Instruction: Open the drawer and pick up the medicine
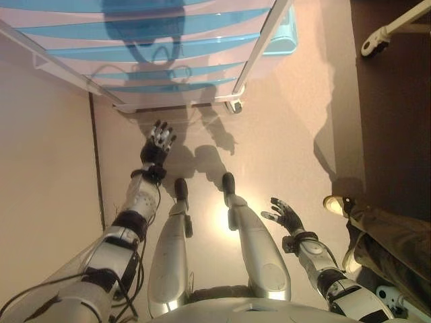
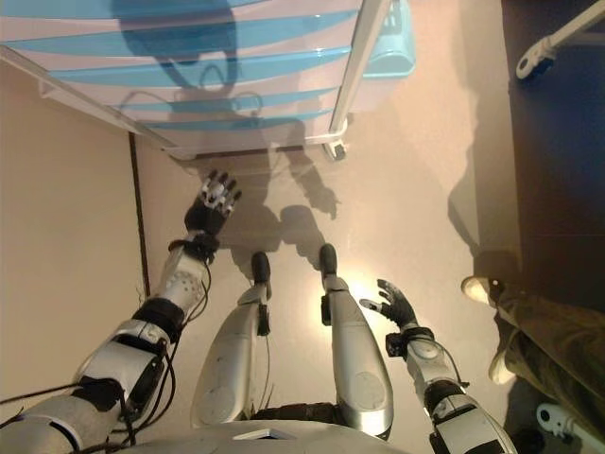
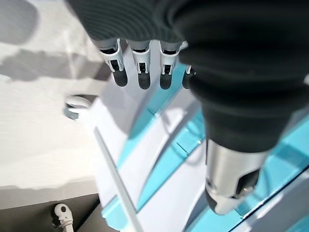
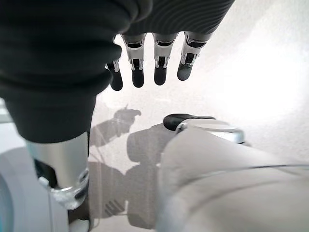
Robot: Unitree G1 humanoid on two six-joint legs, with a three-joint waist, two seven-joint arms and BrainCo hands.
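Your left hand (image 1: 159, 142) reaches fingers spread, touching nothing — just ahead, the glossy white-and-translucent-blue plastic drawer unit (image 1: 161, 54), drawer fronts running crosswise. Right hand (image 1: 286, 217) hangs open.

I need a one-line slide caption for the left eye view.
Open left hand reaches toward the white drawer unit with translucent blue fronts; open right hand hangs low.

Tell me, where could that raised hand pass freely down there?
Bare floor lies open between the drawer cabinet and the person's shoe. The left hand hangs just below the cabinet's base, where room is tight. The right hand hangs low, near the person.
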